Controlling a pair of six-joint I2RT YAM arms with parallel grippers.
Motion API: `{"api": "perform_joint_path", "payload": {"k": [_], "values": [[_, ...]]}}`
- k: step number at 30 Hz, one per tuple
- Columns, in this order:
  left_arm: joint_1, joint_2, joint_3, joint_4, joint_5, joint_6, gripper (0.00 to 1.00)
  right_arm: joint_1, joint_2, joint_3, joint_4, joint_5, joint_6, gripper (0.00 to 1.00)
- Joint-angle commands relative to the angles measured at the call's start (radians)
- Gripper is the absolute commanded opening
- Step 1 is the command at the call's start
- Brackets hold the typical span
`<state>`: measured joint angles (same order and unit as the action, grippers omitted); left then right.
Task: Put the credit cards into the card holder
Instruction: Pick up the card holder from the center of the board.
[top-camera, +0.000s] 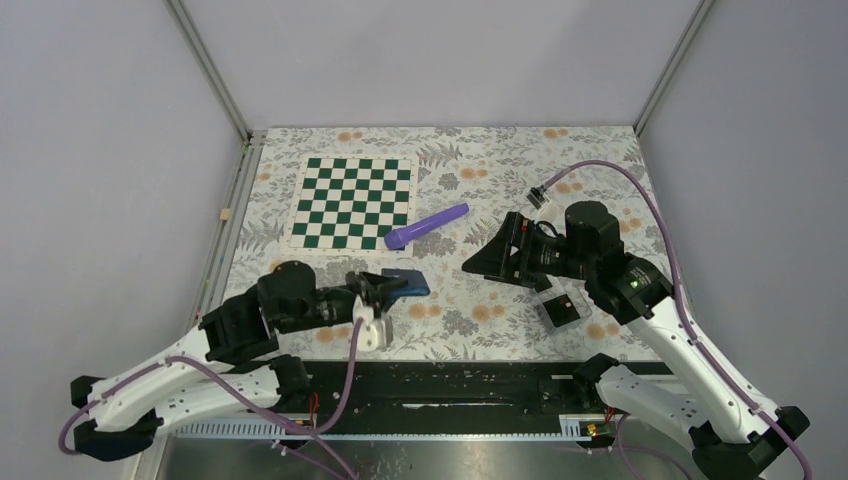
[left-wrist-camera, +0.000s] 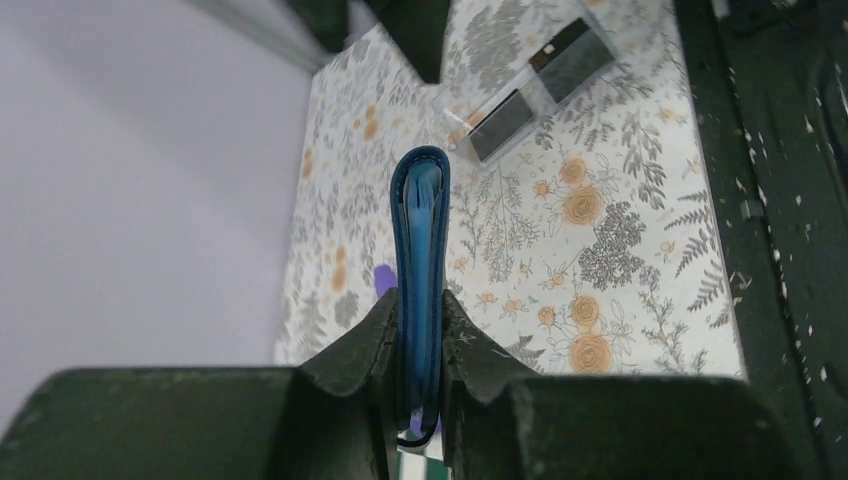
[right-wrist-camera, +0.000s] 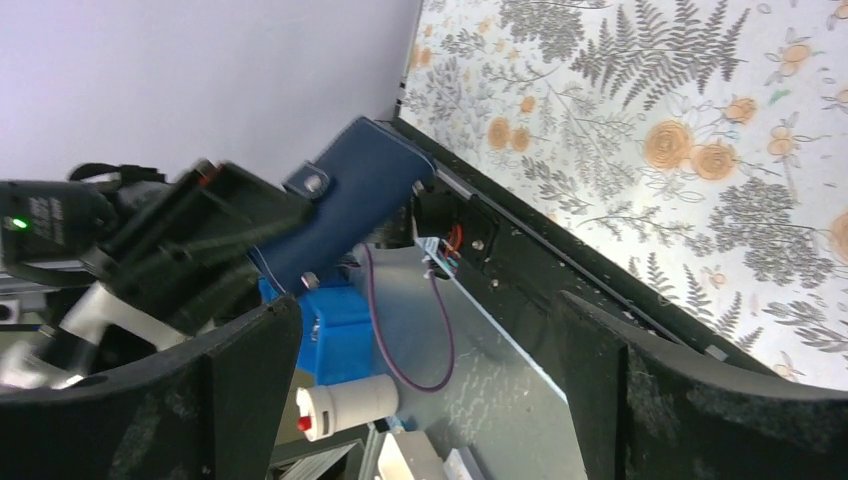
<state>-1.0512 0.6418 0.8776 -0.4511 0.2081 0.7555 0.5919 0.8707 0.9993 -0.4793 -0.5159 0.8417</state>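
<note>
The card holder (top-camera: 408, 283), a navy-blue folded wallet, is lifted off the table with my left gripper (top-camera: 383, 292) shut on it. In the left wrist view the card holder (left-wrist-camera: 420, 220) stands edge-on, pinched between both fingers (left-wrist-camera: 365, 345), pale blue pockets showing inside. Two dark credit cards (left-wrist-camera: 500, 125) lie in a clear plastic tray (left-wrist-camera: 540, 82) beyond it. My right gripper (top-camera: 497, 256) hovers wide open to the right of the wallet and holds nothing. The right wrist view shows the card holder (right-wrist-camera: 350, 195) with its snap tab, gripped by the left gripper (right-wrist-camera: 215, 235).
A green-and-white checkerboard (top-camera: 352, 202) lies at the back left. A purple cylinder (top-camera: 427, 227) rests between it and the right gripper. The clear tray (top-camera: 560, 305) sits under the right arm near the black front rail (top-camera: 450, 385).
</note>
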Motion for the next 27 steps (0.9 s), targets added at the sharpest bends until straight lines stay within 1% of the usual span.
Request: {"api": "perform_joint_path", "payload": {"k": [1, 3, 5, 6, 8, 10, 13, 17, 19, 22, 24, 25, 27], "values": [[-0.153, -0.006, -0.003, -0.009, -0.099, 0.33, 0.0, -0.001, 0.006, 0.007, 0.096, -0.072, 0.093, 1.0], [-0.247, 0.017, -0.009, -0.008, -0.211, 0.403, 0.0, -0.001, 0.009, -0.013, 0.133, -0.093, 0.131, 0.99], [-0.349, 0.054, -0.011, -0.008, -0.355, 0.491, 0.0, -0.001, 0.012, -0.04, 0.182, -0.114, 0.181, 0.99], [-0.399, 0.076, -0.012, 0.0, -0.465, 0.532, 0.0, -0.001, 0.017, -0.057, 0.214, -0.128, 0.213, 0.99], [-0.476, 0.131, -0.023, 0.053, -0.628, 0.599, 0.0, -0.001, 0.029, -0.089, 0.277, -0.16, 0.271, 0.98], [-0.525, 0.17, -0.037, 0.116, -0.738, 0.66, 0.0, -0.001, 0.04, -0.123, 0.338, -0.191, 0.318, 0.97], [-0.569, 0.2, -0.068, 0.251, -0.831, 0.717, 0.0, -0.001, 0.04, -0.166, 0.429, -0.223, 0.375, 0.96], [-0.62, 0.214, -0.141, 0.465, -0.947, 0.833, 0.0, 0.0, 0.034, -0.194, 0.445, -0.246, 0.385, 0.96], [-0.643, 0.23, -0.176, 0.567, -1.004, 0.891, 0.0, 0.001, 0.028, -0.228, 0.502, -0.259, 0.409, 0.94], [-0.671, 0.244, -0.181, 0.6, -1.025, 0.909, 0.0, 0.004, 0.022, -0.288, 0.619, -0.295, 0.458, 0.92], [-0.686, 0.249, -0.179, 0.609, -1.029, 0.904, 0.0, 0.011, 0.028, -0.311, 0.728, -0.318, 0.489, 0.87], [-0.689, 0.253, -0.179, 0.615, -1.03, 0.904, 0.0, 0.017, 0.033, -0.319, 0.754, -0.328, 0.502, 0.85], [-0.694, 0.256, -0.177, 0.615, -1.032, 0.902, 0.0, 0.03, 0.044, -0.333, 0.844, -0.346, 0.531, 0.84]]}}
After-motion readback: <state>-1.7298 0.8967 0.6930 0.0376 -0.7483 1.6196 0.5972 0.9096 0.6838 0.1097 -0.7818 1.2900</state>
